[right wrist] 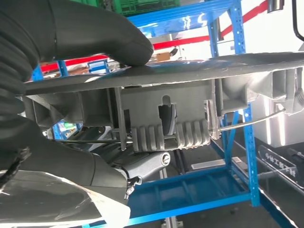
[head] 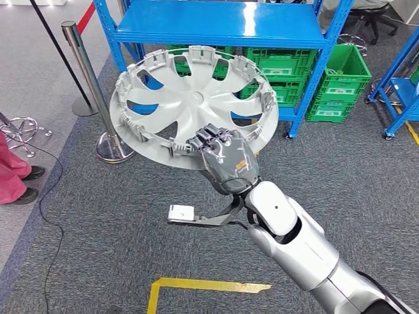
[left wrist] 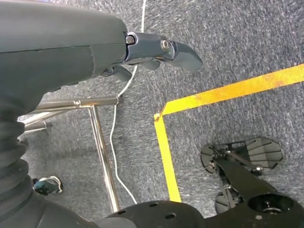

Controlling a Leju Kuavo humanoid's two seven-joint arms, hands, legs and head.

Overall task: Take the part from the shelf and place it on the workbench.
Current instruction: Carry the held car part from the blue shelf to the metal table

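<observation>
The part is a grey wheel cover (head: pixel 190 104) with curved spokes and a clip-lined rim, held up level in front of the blue shelf (head: pixel 222 26). My right hand (head: pixel 224 157) grips its near rim, fingers curled over the top edge. In the right wrist view the thumb (right wrist: pixel 90 33) lies on one face of the wheel cover (right wrist: pixel 172 102) and the fingers (right wrist: pixel 143 164) press the other. My left hand (left wrist: pixel 154 50) hangs over the carpet with nothing in it, one finger stretched out.
Green crates (head: pixel 341 82) sit under and beside the shelf. A chrome barrier post (head: pixel 86 65) stands at the left, near a person's red trousers and shoes (head: pixel 15 176). Yellow tape (head: pixel 198 284) marks the grey carpet. Another blue rack (head: pixel 402 91) is at the right.
</observation>
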